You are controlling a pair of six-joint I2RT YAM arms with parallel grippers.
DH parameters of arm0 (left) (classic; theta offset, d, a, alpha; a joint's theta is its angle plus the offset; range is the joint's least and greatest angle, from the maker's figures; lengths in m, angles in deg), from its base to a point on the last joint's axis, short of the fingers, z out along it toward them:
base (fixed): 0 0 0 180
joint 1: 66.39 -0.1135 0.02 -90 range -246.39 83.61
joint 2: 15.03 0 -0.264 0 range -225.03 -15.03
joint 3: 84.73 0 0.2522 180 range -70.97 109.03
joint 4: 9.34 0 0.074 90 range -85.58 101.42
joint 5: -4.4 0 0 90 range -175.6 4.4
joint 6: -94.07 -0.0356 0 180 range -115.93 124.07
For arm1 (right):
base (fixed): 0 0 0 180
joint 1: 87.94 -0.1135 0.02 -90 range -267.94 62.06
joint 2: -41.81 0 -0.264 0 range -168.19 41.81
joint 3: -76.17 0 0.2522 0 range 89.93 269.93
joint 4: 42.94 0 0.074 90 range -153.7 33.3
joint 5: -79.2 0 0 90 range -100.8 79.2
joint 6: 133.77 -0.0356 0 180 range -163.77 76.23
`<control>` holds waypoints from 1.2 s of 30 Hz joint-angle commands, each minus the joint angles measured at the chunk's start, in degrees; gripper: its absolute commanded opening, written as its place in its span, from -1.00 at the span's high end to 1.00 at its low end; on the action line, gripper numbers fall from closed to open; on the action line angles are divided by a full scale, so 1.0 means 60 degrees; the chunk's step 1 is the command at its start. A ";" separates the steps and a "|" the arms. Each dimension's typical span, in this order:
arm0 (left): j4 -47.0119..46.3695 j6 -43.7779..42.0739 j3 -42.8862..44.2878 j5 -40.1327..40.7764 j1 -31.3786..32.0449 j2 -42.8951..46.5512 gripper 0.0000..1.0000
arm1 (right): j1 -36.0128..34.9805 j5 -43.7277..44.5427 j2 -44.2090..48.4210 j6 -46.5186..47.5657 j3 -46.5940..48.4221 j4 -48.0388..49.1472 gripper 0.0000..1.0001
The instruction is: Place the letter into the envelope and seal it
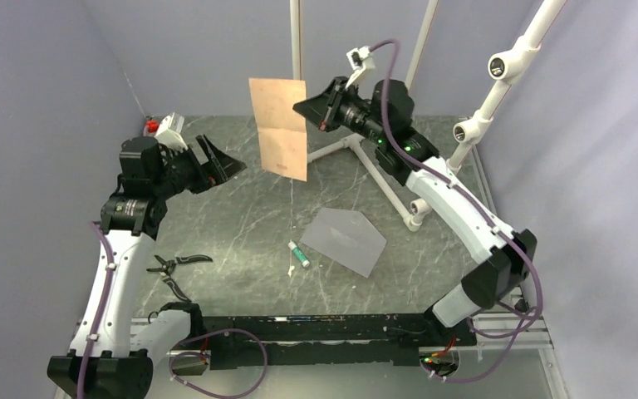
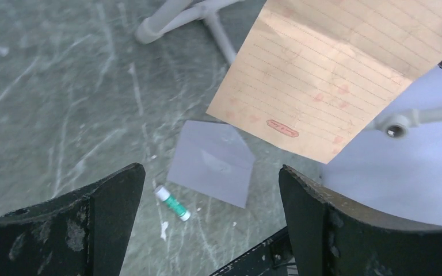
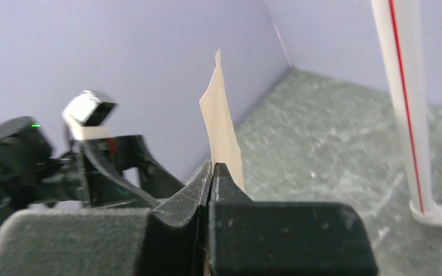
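Note:
The tan letter point(image 1: 277, 127) hangs upright in the air above the back of the table, pinched at its right edge by my right gripper point(image 1: 304, 108), which is shut on it. The right wrist view shows the sheet edge-on point(image 3: 221, 129) rising from the closed tips point(image 3: 213, 168). My left gripper point(image 1: 223, 164) stands open to the left of the letter, apart from it, with nothing between its fingers point(image 2: 112, 195). Its camera looks past the letter point(image 2: 328, 75) down at the grey envelope point(image 2: 211, 162). The envelope point(image 1: 343, 239) lies flat on the table.
A green and white glue stick point(image 1: 298, 253) lies left of the envelope, also in the left wrist view point(image 2: 172, 203). Black pliers point(image 1: 174, 266) lie near the left arm. A white stand with poles point(image 1: 365, 162) occupies the back right of the table.

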 commanded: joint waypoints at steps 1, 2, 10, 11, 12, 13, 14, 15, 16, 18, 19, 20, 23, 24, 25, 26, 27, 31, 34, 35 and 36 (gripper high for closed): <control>-0.1499 0.0321 0.0704 -0.1946 -0.0028 -0.0361 -0.85 | -0.0034 -0.0648 0.0706 -0.0720 -0.0012 0.1298 1.00; -0.1919 0.0519 0.0790 -0.2192 -0.0029 -0.0438 -0.85 | -0.0020 -0.0719 0.0858 -0.0847 0.0040 0.1428 1.00; -0.4360 0.2059 0.1153 -0.3972 -0.0029 -0.0601 -0.83 | 0.0153 -0.1268 0.1256 -0.1840 0.0504 0.1989 1.00; -0.4778 0.2390 0.1072 -0.4189 -0.0027 -0.0594 -0.80 | 0.0162 -0.1310 0.1279 -0.1917 0.0474 0.2086 1.00; -0.5277 0.2737 0.1010 -0.4426 -0.0039 -0.0593 -0.75 | 0.0163 -0.1317 0.1305 -0.1951 0.0467 0.2151 1.00; -0.5779 0.3072 0.0929 -0.4626 -0.0035 -0.0604 -0.67 | 0.0162 -0.1339 0.1301 -0.1955 0.0468 0.2211 1.00; -0.6223 0.3412 0.0877 -0.4816 -0.0042 -0.0627 -0.58 | 0.0180 -0.1357 0.1301 -0.1954 0.0453 0.2238 1.00; -0.6613 0.3707 0.0845 -0.4944 -0.0043 -0.0661 -0.46 | 0.0180 -0.1416 0.1310 -0.1977 0.0435 0.2347 1.00; -0.6823 0.3938 0.0853 -0.5033 -0.0034 -0.0717 -0.30 | 0.0193 -0.1524 0.1302 -0.1983 0.0394 0.2473 1.00; -0.6809 0.4057 0.0952 -0.5137 -0.0060 -0.0853 -0.01 | 0.0213 -0.1718 0.1306 -0.1997 0.0288 0.2724 1.00; -0.6734 0.4044 0.0986 -0.5116 -0.0071 -0.0880 0.20 | 0.0210 -0.1824 0.1323 -0.1977 0.0235 0.2856 1.00; -0.6723 0.4054 0.0972 -0.5062 -0.0085 -0.0885 0.34 | 0.0208 -0.1917 0.1351 -0.1907 0.0190 0.2952 1.00; -0.6650 0.4157 0.0937 -0.4925 -0.0159 -0.0906 0.89 | 0.0266 -0.2311 0.1464 -0.1519 0.0045 0.3147 1.00; -0.6581 0.4159 0.0960 -0.4896 -0.0184 -0.0921 0.94 | 0.0299 -0.2484 0.1508 -0.1379 -0.0046 0.3194 1.00; -0.6491 0.4152 0.0996 -0.4842 -0.0196 -0.0936 0.95 | 0.0364 -0.2776 0.1550 -0.1219 -0.0113 0.3346 1.00; -0.6400 0.4131 0.1035 -0.4790 -0.0211 -0.0943 0.95 | 0.0431 -0.3065 0.1608 -0.1023 -0.0187 0.3435 1.00; -0.6381 0.4123 0.1082 -0.4747 -0.0218 -0.0955 0.95 | 0.0472 -0.3360 0.1654 -0.0792 -0.0246 0.3456 0.99; -0.6367 0.4101 0.1147 -0.4682 -0.0219 -0.1019 0.95 | 0.0572 -0.4511 0.1819 0.0749 -0.0113 0.2755 0.18; -0.6651 0.4203 0.1109 -0.4683 -0.0219 -0.1093 0.95 | 0.0572 -0.5111 0.1972 0.1774 0.0008 0.1960 -0.35; -0.6784 0.4255 0.1085 -0.4728 -0.0219 -0.1132 0.95 | 0.0581 -0.5359 0.2016 0.2026 0.0044 0.1614 -0.45; -0.6889 0.4296 0.1082 -0.4768 -0.0219 -0.1158 0.95 | 0.0573 -0.5465 0.2029 0.2241 0.0106 0.1431 -0.51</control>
